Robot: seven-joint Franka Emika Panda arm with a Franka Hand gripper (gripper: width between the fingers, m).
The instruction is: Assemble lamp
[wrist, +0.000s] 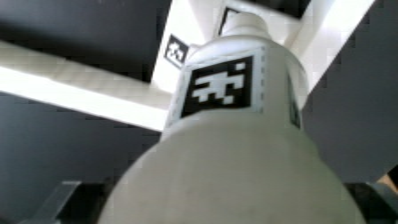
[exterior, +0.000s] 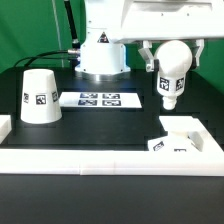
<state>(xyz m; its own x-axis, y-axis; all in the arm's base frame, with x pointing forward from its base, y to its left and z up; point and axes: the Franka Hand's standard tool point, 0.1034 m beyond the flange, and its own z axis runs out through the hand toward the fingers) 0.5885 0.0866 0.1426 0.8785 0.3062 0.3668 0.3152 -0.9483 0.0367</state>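
At the exterior view's left the shade (exterior: 40, 95) stands alone on the dark table (exterior: 70, 135), wide mouth down, so whatever is under it cannot be seen; it looks like light, stiff, thin plastic, best taken across its narrow top. Next comes the marker board (exterior: 98, 99), flat and bare. Further right the gripper (exterior: 172, 58) is clamped on the bulb (exterior: 168, 88), its fingers on either side of the round head, the tagged stem hanging in the air above the base (exterior: 182, 132). The bulb seems rigid, light and smooth, so probably slippery; the grip on the head appears sound. In the wrist view the bulb (wrist: 222, 130) fills the picture. The base lies flat near the front white rail (exterior: 90, 160); its socket cannot be made out
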